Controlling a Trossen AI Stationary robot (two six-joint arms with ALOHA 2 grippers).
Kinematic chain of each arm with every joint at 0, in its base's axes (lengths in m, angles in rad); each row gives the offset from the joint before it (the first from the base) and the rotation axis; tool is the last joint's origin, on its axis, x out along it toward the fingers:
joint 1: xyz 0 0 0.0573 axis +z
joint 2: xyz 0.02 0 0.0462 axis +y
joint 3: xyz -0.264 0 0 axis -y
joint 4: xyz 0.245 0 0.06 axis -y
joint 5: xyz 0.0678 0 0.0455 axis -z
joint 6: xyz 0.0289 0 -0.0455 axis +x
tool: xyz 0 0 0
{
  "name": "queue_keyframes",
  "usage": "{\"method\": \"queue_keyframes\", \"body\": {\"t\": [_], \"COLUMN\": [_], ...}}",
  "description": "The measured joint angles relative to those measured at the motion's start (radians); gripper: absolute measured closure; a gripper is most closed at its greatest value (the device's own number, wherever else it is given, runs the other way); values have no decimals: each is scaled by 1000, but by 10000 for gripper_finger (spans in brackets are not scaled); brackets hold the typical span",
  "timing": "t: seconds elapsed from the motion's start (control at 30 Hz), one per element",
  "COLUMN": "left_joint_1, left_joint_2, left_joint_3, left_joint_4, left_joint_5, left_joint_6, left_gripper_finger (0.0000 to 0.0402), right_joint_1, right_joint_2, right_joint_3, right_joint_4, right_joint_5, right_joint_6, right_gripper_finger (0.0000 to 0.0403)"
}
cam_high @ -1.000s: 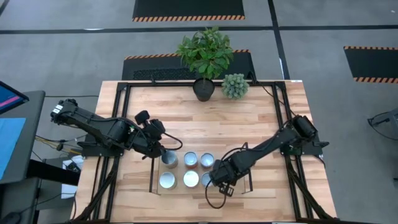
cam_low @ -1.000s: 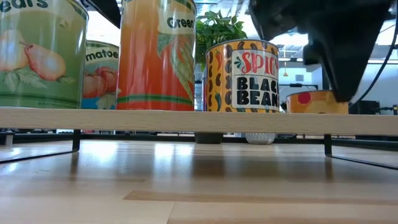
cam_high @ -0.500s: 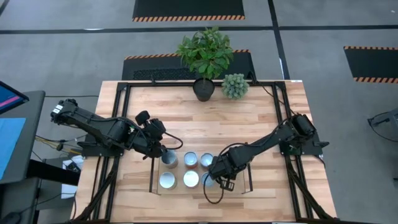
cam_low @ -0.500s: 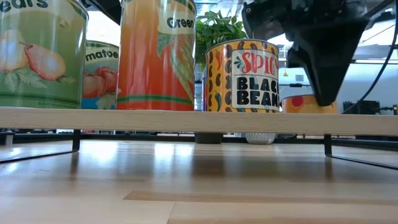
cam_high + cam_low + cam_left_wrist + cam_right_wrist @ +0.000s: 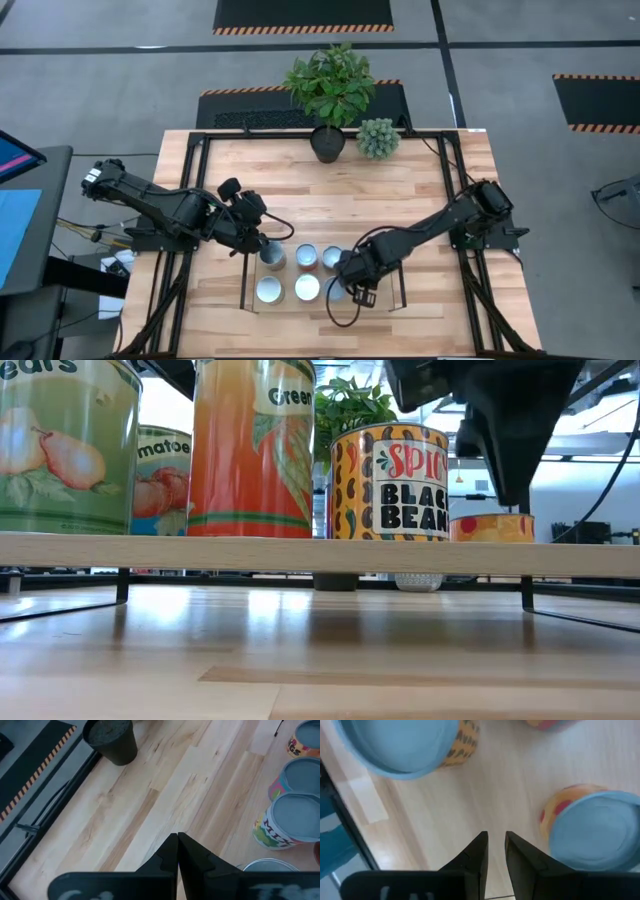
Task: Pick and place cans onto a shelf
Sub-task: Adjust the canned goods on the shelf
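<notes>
R gripper (image 5: pixel 352 291) hovers lower centre over shelf (image 5: pixel 320 554), fingers nearly together, empty; short tomato can (image 5: pixel 491 528) stands free. Lift straight up, avoid black-bean can (image 5: pixel 390 482). L gripper (image 5: pixel 262 243) closed beside cans.

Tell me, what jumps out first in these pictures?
Bright labelled cans stand in a row on a low wooden shelf near the table's front edge. Two dark arms reach in from either side, the right gripper over the shelf's right end. A leafy potted plant stands at the table's back.
</notes>
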Motion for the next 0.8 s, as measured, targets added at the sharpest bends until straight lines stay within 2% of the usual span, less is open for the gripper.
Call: {"method": "queue_keyframes", "body": {"t": [0.17, 0.4, 0.53, 0.67, 0.8], "left_joint_1": [0, 0, 0, 0, 0], "left_joint_2": [0, 0, 0, -1, -2], "left_joint_3": [0, 0, 0, 18, 88], "left_joint_4": [1, 10, 11, 6, -8], "left_joint_5": [0, 0, 3, 40, 105], "left_joint_6": [-1, -3, -3, 0, 85], "left_gripper_finger": [401, 402, 401, 401, 401], "right_joint_1": [-3, -33, -57, -88, -111], "right_joint_2": [-52, -124, -178, -254, -346], "right_joint_3": [8, 78, 142, 231, 296], "right_joint_4": [-10, -64, -74, -127, -147], "right_joint_5": [97, 161, 167, 168, 168], "right_joint_6": [17, -112, -207, -211, -194], "right_gripper_finger": [311, 311, 311, 311, 311]}}
